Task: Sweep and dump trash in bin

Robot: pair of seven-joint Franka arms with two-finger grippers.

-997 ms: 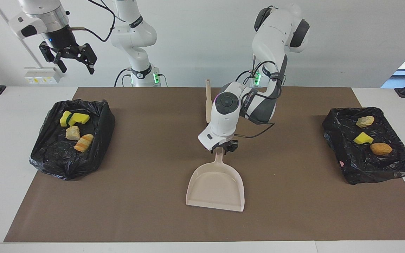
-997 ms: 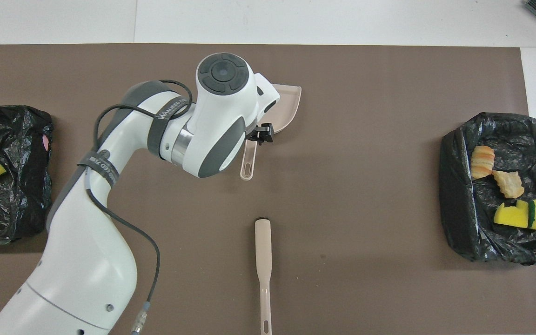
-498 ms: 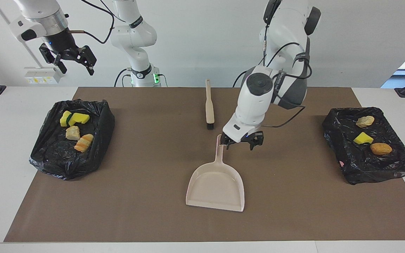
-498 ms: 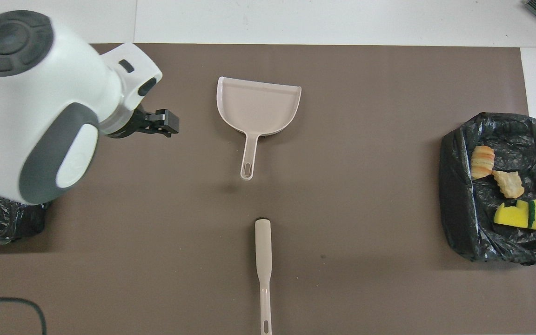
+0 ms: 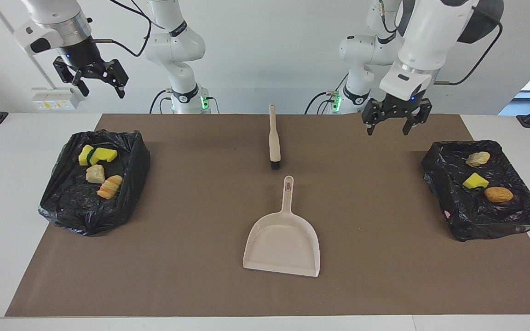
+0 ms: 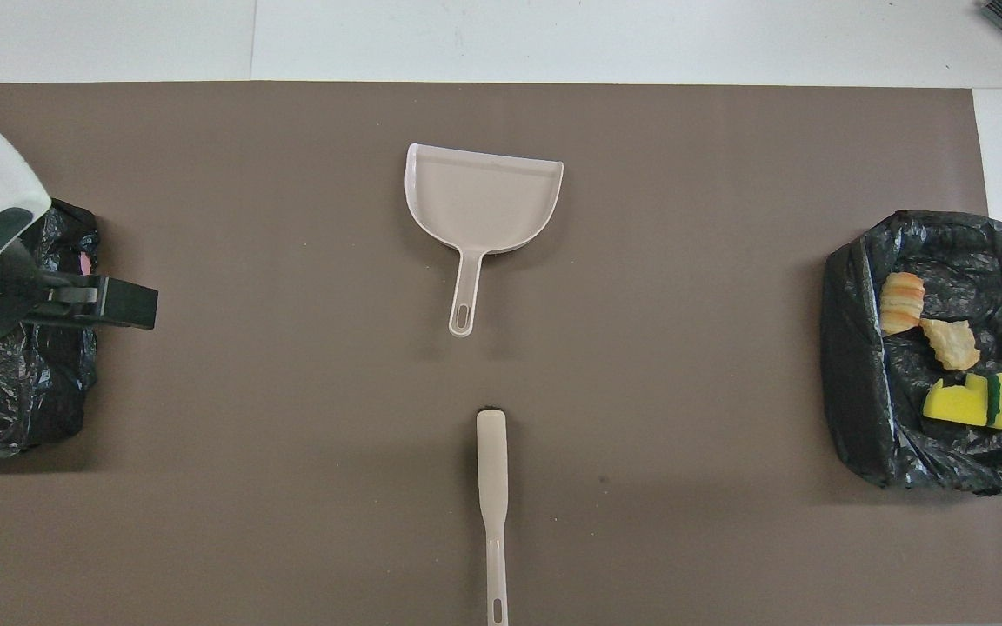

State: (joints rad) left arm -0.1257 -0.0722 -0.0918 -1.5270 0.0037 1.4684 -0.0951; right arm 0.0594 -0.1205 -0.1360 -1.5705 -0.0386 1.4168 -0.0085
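1. The brown mat covers nearly the whole table, one mat, the working floor for sweeping, and no scrap lies on it.
2. Two bins, each lined with black plastic, sit at the mat's ends: the bin at the right arm's end and the bin at the left arm's end. One per end suits one per arm, I'd say.
3. The left gripper hangs in the air near the inner edge of its own bin, fingers spread wide and holding nothing.
4. The right gripper is raised high at its own end, above its bin, fingers parted too and empty. This arm waits.
5. One beige dustpan lies flat mid-mat, mouth away from the robots, handle toward them, easy to reach. Nothing touches it and its tray is bare.
6. One beige hand brush lies in line with the dustpan's handle, nearer to the robots, bristles toward the pan, just apart from it.
7. The trash: seven pieces, all binned. Four sit in the bin at the right arm's end, two yellow sponge chunks, a beige lump, an orange-striped piece; three in the other, a beige lump, a yellow chunk, an orange-brown piece. Judging by that, the dumping looks finished.
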